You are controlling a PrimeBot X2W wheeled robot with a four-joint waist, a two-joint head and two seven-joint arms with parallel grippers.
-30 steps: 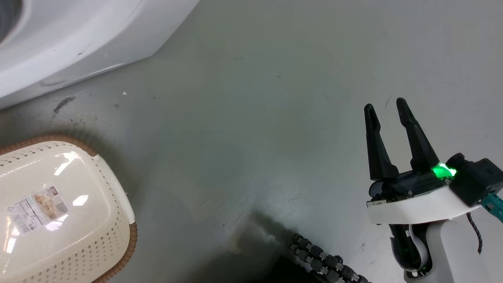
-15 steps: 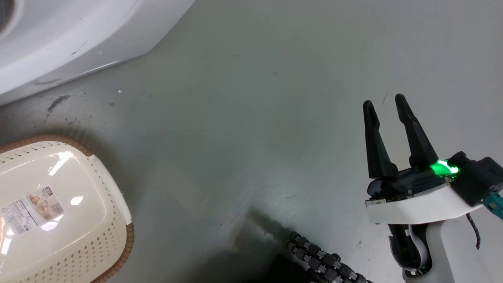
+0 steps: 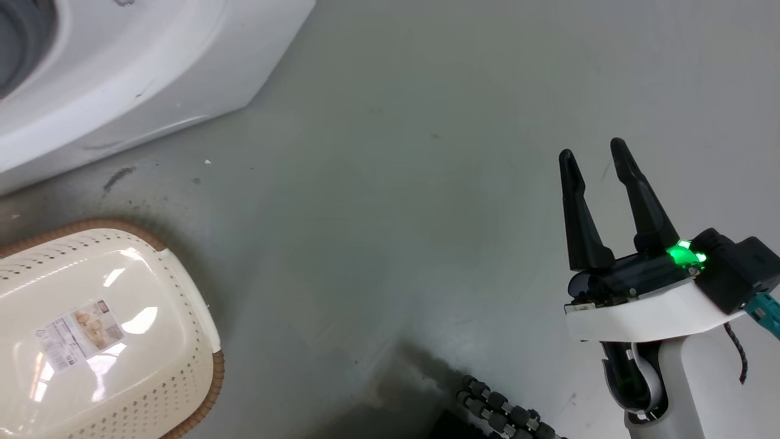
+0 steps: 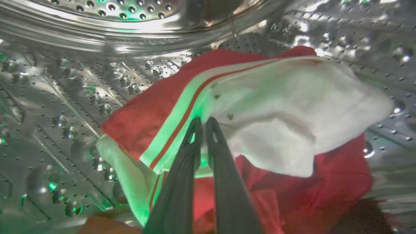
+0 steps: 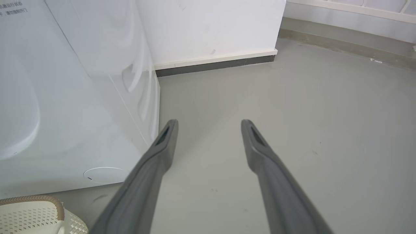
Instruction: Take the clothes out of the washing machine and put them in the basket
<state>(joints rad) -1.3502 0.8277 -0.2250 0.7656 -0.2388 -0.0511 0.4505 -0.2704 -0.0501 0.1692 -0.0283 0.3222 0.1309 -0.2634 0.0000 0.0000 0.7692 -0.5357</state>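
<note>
Inside the washing machine's shiny perforated drum [image 4: 81, 97] lie the clothes [image 4: 279, 107], a red bundle with a white panel and white stripes. My left gripper [image 4: 203, 125] is shut on the striped edge of the fabric, its fingers nearly touching. The head view shows the washing machine's [image 3: 122, 73] white front at the top left and the basket [image 3: 91, 223] on the floor at the lower left, with only a paper label in the part I see. My right gripper [image 3: 591, 151] hangs open over bare floor on the right, holding nothing. It is also open in the right wrist view [image 5: 209, 123].
Grey floor stretches between the basket and my right arm. A black ribbed cable [image 3: 499, 408] lies at the bottom edge. In the right wrist view the washer's side [image 5: 81, 97] stands left, a white wall with a dark baseboard [image 5: 214, 63] behind, the basket's corner [image 5: 32, 211] lower left.
The head camera has shifted, so more of the washer's porthole edge now shows at the top left. My right gripper stays open in about the same pose.
</note>
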